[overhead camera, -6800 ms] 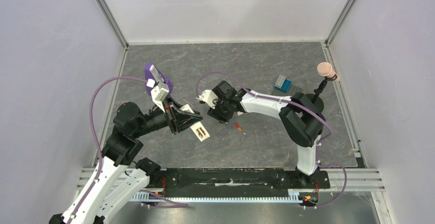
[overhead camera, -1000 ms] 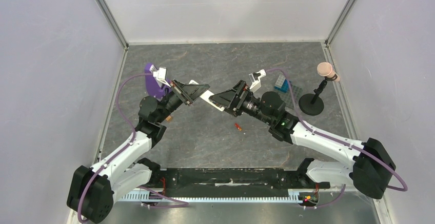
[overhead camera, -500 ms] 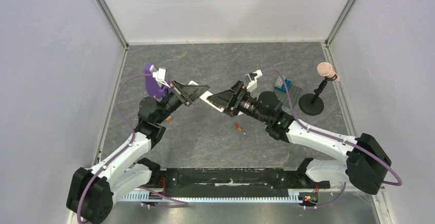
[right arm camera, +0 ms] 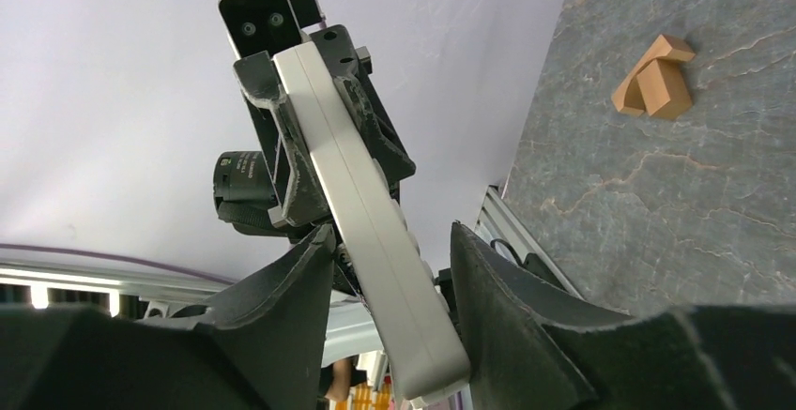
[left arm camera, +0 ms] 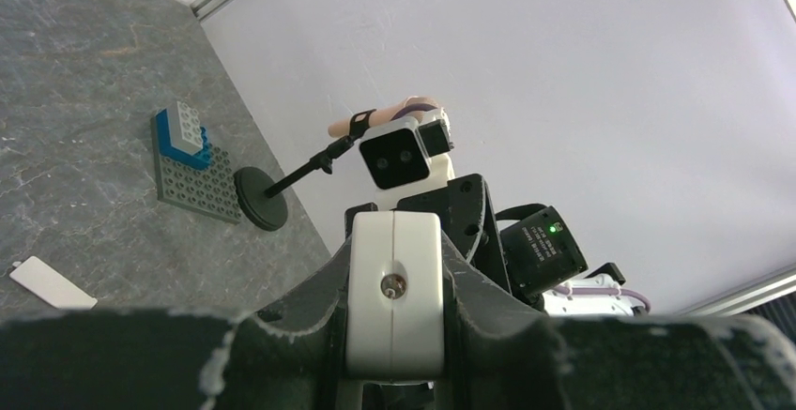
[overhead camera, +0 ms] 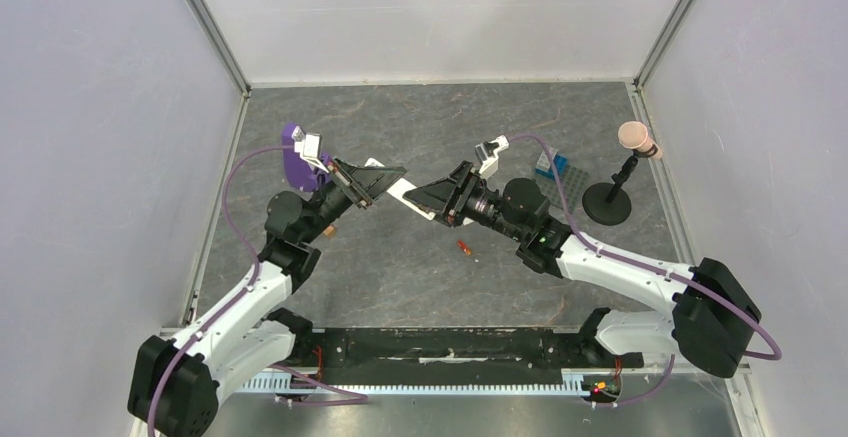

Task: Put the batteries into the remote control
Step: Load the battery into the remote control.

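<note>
The white remote control (overhead camera: 403,194) is held in the air between my two grippers. My left gripper (overhead camera: 383,177) is shut on one end of it; the left wrist view shows that end (left arm camera: 394,321) clamped between the fingers (left arm camera: 305,321). My right gripper (overhead camera: 430,197) is open, with the remote's other end (right arm camera: 352,185) lying between its spread jaws, a gap showing on the right side. The red-orange battery (overhead camera: 464,248) lies on the table below the right arm. The dark battery is out of view.
A purple stand (overhead camera: 296,155) is behind the left gripper. A small flat white strip (left arm camera: 52,283) lies on the table. Blue bricks on a grey plate (overhead camera: 550,164) and a black stand with a pink head (overhead camera: 608,202) are at the right. Wooden blocks (right arm camera: 654,77) lie by the left arm.
Over the long gap, the right arm has risen to the remote. In the last second, the right gripper has edged slightly left along the remote.
</note>
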Controlling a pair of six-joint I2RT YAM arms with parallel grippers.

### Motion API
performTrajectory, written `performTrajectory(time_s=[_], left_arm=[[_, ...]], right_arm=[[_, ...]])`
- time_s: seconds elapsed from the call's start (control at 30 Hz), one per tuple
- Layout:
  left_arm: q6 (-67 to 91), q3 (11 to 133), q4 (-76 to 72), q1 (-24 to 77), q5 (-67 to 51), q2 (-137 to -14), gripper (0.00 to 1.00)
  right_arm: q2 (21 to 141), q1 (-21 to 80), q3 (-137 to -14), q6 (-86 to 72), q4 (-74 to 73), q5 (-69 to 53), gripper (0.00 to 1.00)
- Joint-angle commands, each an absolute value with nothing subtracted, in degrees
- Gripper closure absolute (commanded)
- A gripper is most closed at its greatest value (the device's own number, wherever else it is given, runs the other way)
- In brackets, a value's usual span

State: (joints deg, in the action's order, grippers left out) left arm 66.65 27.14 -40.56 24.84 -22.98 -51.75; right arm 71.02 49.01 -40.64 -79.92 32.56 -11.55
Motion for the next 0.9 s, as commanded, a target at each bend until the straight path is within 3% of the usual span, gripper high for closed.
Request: performTrajectory(time_s=[0.0,0.67,0.7,0.83,0.87], left_arm=[[69.3,29.4,-41.7,24.9,-22.5,-49.6,0.98],[76.4,32.6,-32.4,24.9,-16.9,-46.0,0.98],[76.5,32.6,-32.4,24.9,-17.0,-46.0,0.98],[75.1,31.9,-32.2,24.9,-17.3,-45.9,0.98],[74.6,31.6,-32.0,24.8,-17.4,-45.8,0.98]], right_arm=[[70.6,49.3,-40.1,-80.8,36.7,-12.9,0.53],[70.1,49.3,-40.0,-79.7,37.5,-14.0,0.78],[70.2,49.3,-40.1,-79.8,37.9,-14.1,0.75],[69.9,49.4,-40.2,-80.5,39.3,-14.0,0.40],[69.6,49.3,-40.0,-80.6,39.9,-13.7,0.35]])
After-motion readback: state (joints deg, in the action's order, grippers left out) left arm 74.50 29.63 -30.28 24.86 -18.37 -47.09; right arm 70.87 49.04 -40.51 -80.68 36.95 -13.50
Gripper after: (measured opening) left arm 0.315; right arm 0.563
